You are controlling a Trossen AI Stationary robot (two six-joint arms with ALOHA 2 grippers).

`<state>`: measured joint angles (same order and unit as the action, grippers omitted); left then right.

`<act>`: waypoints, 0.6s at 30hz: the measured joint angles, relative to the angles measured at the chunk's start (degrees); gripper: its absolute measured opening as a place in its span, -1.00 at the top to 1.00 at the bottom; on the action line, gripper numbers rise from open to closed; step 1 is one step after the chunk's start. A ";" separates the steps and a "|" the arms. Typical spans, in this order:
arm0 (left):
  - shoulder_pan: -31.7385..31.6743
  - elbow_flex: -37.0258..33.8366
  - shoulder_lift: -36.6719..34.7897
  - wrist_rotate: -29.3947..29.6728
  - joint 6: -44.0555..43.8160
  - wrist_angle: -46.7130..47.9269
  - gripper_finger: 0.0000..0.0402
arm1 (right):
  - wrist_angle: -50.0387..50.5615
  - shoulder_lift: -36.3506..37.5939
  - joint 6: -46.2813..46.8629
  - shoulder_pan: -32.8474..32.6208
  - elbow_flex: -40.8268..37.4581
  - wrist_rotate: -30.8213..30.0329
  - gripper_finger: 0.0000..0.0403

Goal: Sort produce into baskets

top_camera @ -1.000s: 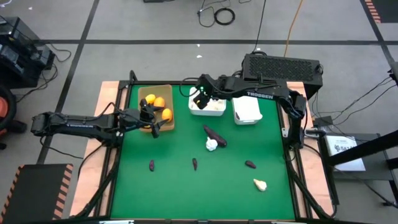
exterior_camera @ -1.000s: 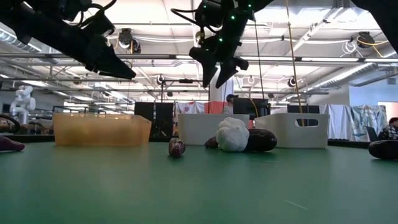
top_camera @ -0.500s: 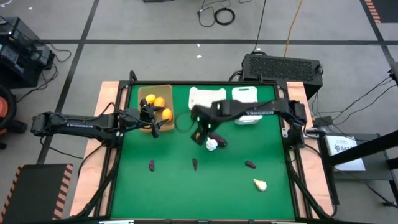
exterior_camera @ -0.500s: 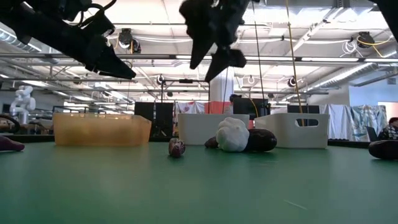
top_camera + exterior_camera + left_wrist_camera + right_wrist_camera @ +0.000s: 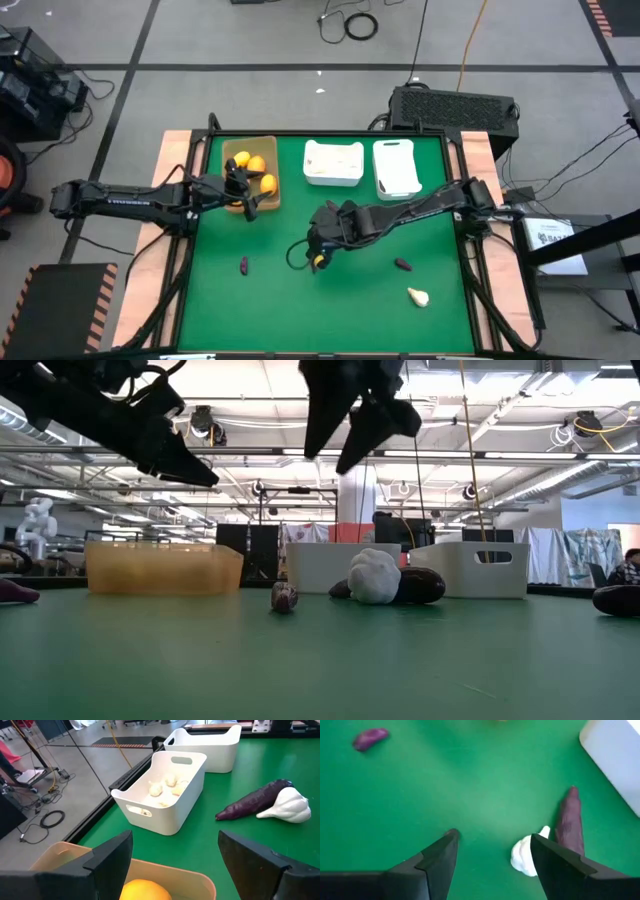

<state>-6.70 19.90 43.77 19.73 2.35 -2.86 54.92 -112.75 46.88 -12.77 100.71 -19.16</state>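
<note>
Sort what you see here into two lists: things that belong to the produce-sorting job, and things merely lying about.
Belonging to the job:
tan-brown rectangular tray with round orange fruits
two white plastic bins
long dark purple eggplant
white garlic bulb
small purple pieces on the green mat

Just lying about:
black perforated box
coiled black cable on the floor

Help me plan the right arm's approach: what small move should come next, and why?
Probably lower the open right gripper onto the white garlic bulb. It hangs above the table, empty, and the bulb lies just ahead, touching the long purple eggplant.
</note>
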 joint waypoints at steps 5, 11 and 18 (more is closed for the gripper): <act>0.02 0.01 -0.02 -0.60 -0.08 -1.31 -0.50 | 2.07 -2.79 4.08 2.63 0.00 -0.04 -0.25; -0.04 0.02 -0.01 -1.22 -0.04 -1.52 -0.50 | 3.23 -7.12 5.81 6.18 -0.02 2.53 -0.42; -0.04 0.02 -0.02 -1.25 0.45 -1.24 -0.50 | 5.91 -10.43 8.80 6.71 -0.02 7.45 -0.46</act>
<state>-6.74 19.92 43.75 18.48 2.80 -4.10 60.83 -123.18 55.69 -6.06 100.68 -11.71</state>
